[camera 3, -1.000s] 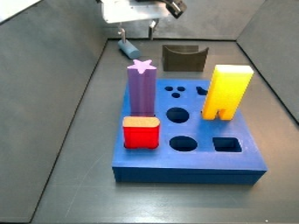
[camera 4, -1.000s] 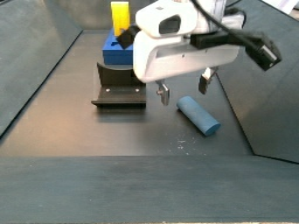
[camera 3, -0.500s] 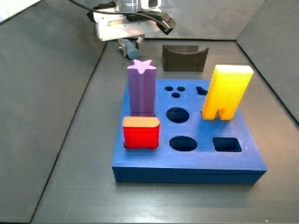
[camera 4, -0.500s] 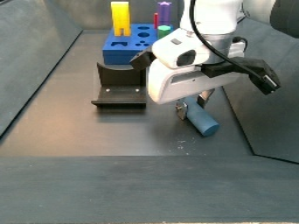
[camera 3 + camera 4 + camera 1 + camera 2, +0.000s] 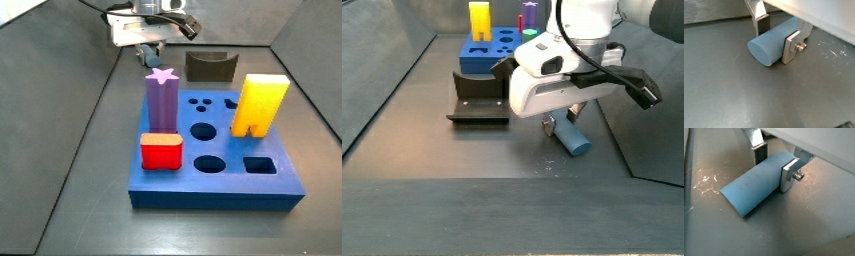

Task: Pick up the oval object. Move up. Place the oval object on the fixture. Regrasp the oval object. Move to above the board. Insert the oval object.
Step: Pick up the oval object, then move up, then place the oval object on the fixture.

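Grey floor carries the oval object (image 5: 754, 188) lying flat between the gripper (image 5: 774, 165) fingers (image 5: 789, 175), jaws straddling it narrowly, fixture (image 5: 478, 98) at nine o'clock

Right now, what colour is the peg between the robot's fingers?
Grey-blue: the oval object between the gripper fingers, clearest in a wrist view.

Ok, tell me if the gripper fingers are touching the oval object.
Touching, it seems: in both wrist views the gripper straddles the oval object lying on the floor, one finger flat against its side, no visible gap.
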### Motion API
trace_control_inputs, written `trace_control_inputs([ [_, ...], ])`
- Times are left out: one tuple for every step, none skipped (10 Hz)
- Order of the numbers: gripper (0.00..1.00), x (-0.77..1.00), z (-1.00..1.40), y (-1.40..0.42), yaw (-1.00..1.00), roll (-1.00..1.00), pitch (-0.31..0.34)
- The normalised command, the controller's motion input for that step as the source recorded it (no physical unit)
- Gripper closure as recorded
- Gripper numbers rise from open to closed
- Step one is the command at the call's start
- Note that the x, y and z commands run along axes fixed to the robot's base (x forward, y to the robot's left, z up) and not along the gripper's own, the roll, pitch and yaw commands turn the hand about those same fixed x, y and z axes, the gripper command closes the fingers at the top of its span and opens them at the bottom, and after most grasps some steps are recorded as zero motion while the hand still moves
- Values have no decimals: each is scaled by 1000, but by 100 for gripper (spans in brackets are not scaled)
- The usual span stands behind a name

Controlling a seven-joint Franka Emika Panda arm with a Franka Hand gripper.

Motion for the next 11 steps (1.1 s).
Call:
trace_control_inputs([
  [100, 0, 0, 0, 0, 0, 0],
  [100, 0, 0, 0, 0, 0, 0],
  [100, 0, 0, 0, 0, 0, 0],
  [100, 0, 0, 0, 0, 0, 0],
  [100, 0, 833, 0, 0, 0, 0],
  [100, 14, 815, -39, 28, -7, 5],
  [100, -5, 719, -34, 25, 0, 43],
  [100, -22, 200, -2, -9, 94, 117],
  [100, 0, 1000, 0, 0, 0, 0],
  [100, 19, 1000, -4, 21, 14, -25],
  [100, 5, 1000, -3, 15, 26, 11],
])
